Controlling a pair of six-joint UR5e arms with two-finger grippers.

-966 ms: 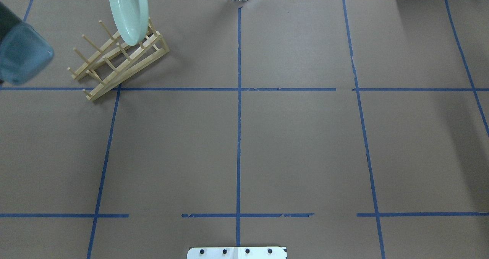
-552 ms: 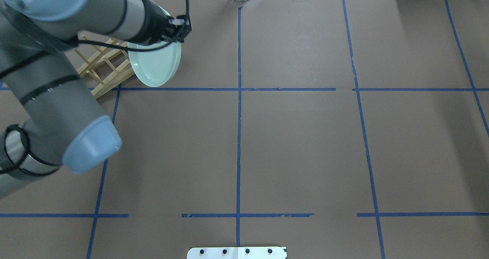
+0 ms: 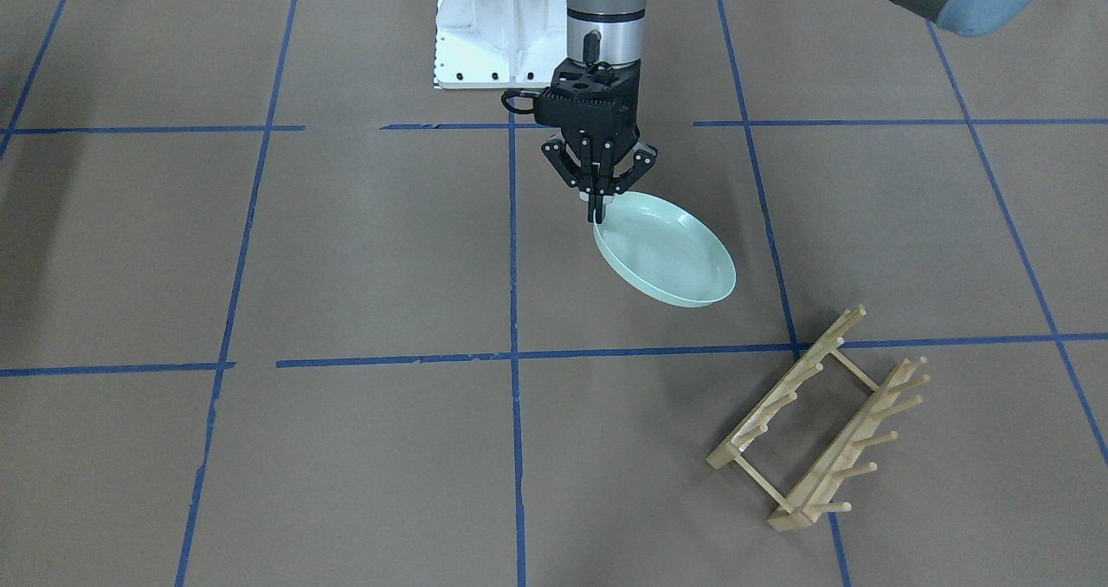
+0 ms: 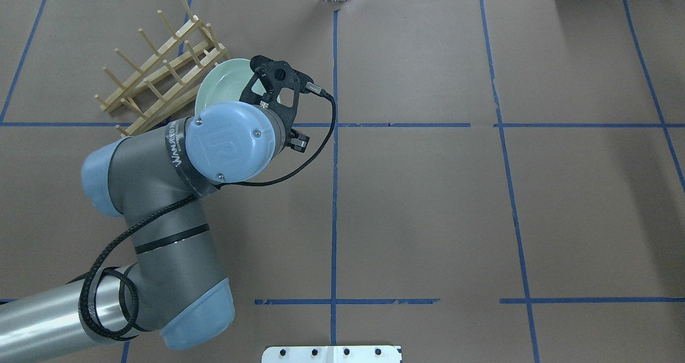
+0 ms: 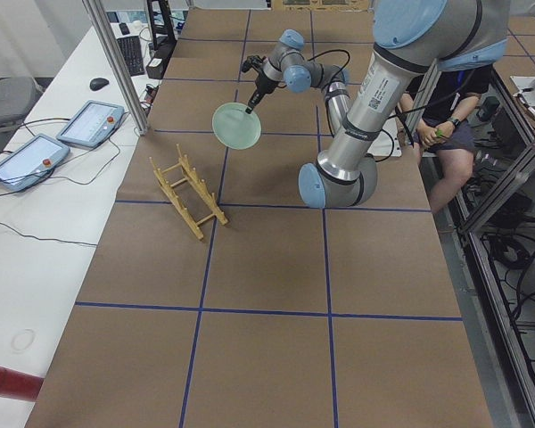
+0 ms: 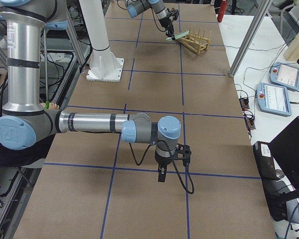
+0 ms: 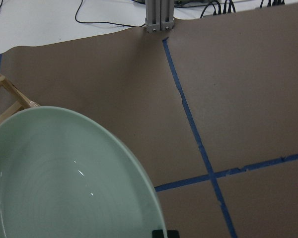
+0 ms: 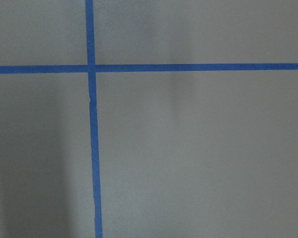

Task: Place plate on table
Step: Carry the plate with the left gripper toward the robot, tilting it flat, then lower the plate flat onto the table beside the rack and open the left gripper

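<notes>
Exterior front-facing check: holding the plate by its 10 o'clock rim with the left gripper clamped on it, tilted above the table, rack at 4 o'clock. Could swing or slip from that one-edge pinch, then land edge-first. The right gripper is open.

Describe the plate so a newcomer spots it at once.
On the brown table gridded with blue tape, find the left gripper. It pinches the rim of the plate: round, pale mint green, smooth, unlike the wooden peg rack beside it.
</notes>
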